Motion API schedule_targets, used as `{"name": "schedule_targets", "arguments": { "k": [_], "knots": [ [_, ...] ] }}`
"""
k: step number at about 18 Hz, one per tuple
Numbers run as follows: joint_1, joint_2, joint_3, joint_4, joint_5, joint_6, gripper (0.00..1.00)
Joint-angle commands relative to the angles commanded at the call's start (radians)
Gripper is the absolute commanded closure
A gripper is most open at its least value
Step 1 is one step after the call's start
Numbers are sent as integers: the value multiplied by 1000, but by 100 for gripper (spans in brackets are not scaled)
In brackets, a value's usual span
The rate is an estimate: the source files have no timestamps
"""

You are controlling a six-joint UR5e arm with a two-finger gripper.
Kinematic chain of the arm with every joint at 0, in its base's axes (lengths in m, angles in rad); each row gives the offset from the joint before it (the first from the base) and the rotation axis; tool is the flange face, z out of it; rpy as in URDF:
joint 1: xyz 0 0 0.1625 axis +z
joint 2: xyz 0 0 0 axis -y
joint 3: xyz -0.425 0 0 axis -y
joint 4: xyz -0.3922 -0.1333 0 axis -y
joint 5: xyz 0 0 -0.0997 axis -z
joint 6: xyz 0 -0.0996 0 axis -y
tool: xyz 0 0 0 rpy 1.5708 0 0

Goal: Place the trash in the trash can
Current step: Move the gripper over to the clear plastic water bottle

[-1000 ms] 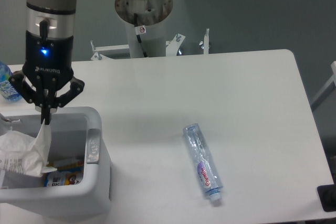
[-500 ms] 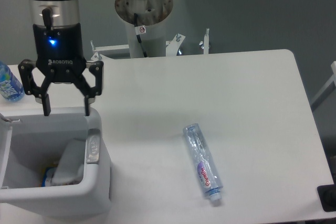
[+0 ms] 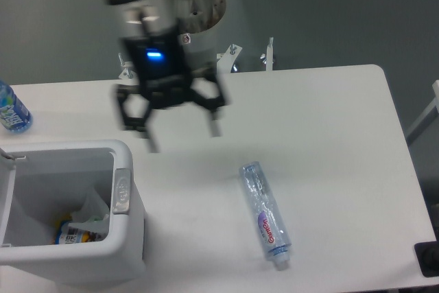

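The gripper [image 3: 182, 138] hung blurred above the worktop [image 3: 329, 135], its jaws spread apart and holding nothing. The crushed bottle [image 3: 265, 214] lay flat at about four o'clock from the jaws, well apart. The wrapper [image 3: 92, 208] sat inside the trash can [image 3: 127, 235], at eight o'clock.

The table [image 3: 309, 114] has a smooth white top with a soft, matt sheen. The trash can [image 3: 130, 238] looks like thick white plastic, smooth and slightly glossy on its rim, with a grey oval latch [image 3: 121, 192] of duller plastic. The crushed bottle [image 3: 265, 215] is clear, shiny plastic with a printed label. A crumpled, see-through plastic wrapper lies inside the can. The gripper [image 3: 182, 136] is black and matt, blurred here. The far-left bottle [image 3: 12, 110] is clear plastic.
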Motion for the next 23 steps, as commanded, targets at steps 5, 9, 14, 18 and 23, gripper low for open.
{"name": "schedule_targets", "arguments": {
  "k": [5,9,14,18,23],
  "knots": [
    [95,-11,52,-210,-6,63,0],
    [163,-23,40,-287,-37,66,0],
    [243,-70,-7,-212,-181,46,0],
    [246,-149,-23,-120,-227,23,0],
    [244,-242,-23,-13,-331,13,0]
  ]
}}
